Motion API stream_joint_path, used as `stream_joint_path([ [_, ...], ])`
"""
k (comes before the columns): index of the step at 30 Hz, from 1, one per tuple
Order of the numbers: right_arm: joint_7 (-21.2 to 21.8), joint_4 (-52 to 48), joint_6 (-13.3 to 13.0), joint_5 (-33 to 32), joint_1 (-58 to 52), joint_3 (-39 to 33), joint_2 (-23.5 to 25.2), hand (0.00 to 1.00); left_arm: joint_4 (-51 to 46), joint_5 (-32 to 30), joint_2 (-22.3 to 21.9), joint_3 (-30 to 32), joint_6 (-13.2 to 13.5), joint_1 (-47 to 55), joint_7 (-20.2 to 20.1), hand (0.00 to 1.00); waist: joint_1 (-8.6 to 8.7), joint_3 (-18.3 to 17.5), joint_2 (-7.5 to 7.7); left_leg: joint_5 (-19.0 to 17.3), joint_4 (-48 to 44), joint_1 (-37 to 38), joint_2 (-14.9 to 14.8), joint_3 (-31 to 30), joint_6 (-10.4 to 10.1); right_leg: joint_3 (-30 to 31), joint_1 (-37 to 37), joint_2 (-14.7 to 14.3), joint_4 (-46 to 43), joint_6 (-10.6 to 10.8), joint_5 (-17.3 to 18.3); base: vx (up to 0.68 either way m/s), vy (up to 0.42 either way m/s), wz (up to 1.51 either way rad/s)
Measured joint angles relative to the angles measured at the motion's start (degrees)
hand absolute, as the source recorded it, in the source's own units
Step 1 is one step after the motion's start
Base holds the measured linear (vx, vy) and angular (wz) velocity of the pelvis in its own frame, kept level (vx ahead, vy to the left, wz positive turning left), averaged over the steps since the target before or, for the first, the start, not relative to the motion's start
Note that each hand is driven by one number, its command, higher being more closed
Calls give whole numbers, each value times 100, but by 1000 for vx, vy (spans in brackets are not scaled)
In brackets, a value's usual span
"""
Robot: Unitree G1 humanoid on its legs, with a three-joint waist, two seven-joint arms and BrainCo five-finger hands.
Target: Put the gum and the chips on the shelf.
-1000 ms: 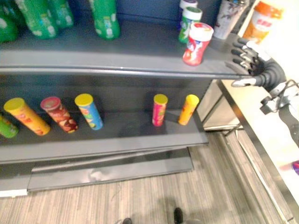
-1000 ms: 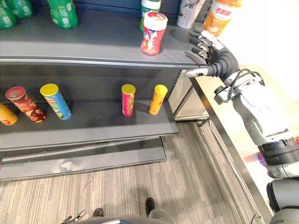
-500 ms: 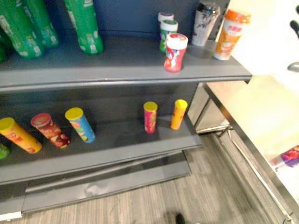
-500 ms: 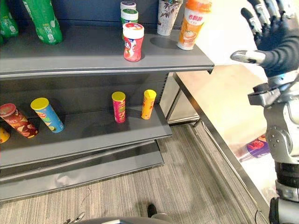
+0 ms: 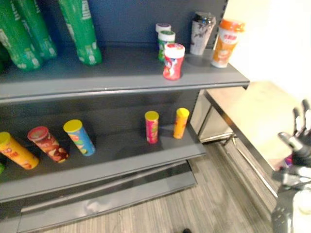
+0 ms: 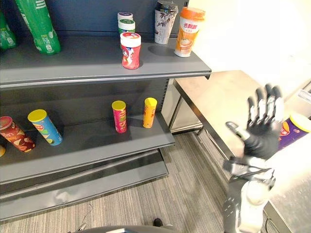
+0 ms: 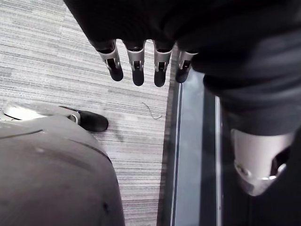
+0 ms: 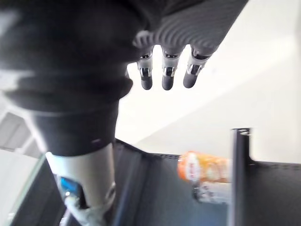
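Fingers of your right hand are straight and spread, holding nothing, raised over the table on the right. You can see the purple chips can on that table at far right, partly hidden behind the hand. Your gum jar, red with a white lid, stands upright on the upper shelf near its front edge, with an orange cup to its right. Your left hand hangs over the floor, fingers straight, slightly apart, empty.
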State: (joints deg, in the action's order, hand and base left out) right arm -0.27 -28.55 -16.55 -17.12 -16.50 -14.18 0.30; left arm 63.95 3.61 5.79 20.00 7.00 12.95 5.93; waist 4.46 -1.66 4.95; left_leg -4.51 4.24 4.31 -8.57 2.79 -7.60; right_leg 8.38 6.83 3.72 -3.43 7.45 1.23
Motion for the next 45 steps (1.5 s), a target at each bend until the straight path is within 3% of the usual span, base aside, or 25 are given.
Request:
stream_joint_path([
  [5,-263,625,123,1008,-590,592,201,0,36,-3,32,-215,6,-50,96,0,-5,51,-64,-104,-144,105,2,207,-10,211,-13,-55,-82,1,0,-26,4,-21],
  [9,-335,1092,226,1334,-811,682,188,0,174,-4,85,-474,32,-139,182,0,-5,94,-129,-141,-176,167,-1,331,-21,339,-13,-78,-82,-3,-13,-23,4,-18],
  [16,-664,2841,265,2405,-890,810,-32,0,226,-5,175,-1039,69,-220,282,0,-4,166,-234,-209,-244,195,-10,452,-3,379,-64,-84,-28,15,-25,14,5,-5],
  [22,-706,5486,525,2445,-667,577,-77,0,343,-7,161,-1314,124,-317,300,0,-7,277,-378,-279,-239,322,-12,467,2,374,-215,-77,39,15,-24,56,16,0],
  [28,-936,7062,697,2371,-512,74,-99,0,332,-4,110,-1360,124,-318,326,0,-2,376,-464,-301,-251,412,-22,450,-8,316,-325,-76,34,-1,-7,8,1,1],
  [39,-932,7889,892,2146,-290,-76,-125,0,330,5,117,-1410,130,-317,319,0,-6,427,-413,-306,-320,387,-6,419,-4,282,-317,-55,-50,-14,5,-21,-6,1],
  [43,-1053,7840,900,2153,-277,-66,-140,0,331,5,116,-1413,131,-316,328,0,-5,424,-410,-324,-283,383,-12,426,-31,300,-300,-71,-22,-30,20,0,0,0],
  [45,-1228,7259,907,2155,-346,-193,-54,0,330,2,108,-1415,132,-307,333,0,-4,415,-405,-326,-244,381,-11,442,-32,316,-291,-88,22,-37,27,38,-4,-3],
])
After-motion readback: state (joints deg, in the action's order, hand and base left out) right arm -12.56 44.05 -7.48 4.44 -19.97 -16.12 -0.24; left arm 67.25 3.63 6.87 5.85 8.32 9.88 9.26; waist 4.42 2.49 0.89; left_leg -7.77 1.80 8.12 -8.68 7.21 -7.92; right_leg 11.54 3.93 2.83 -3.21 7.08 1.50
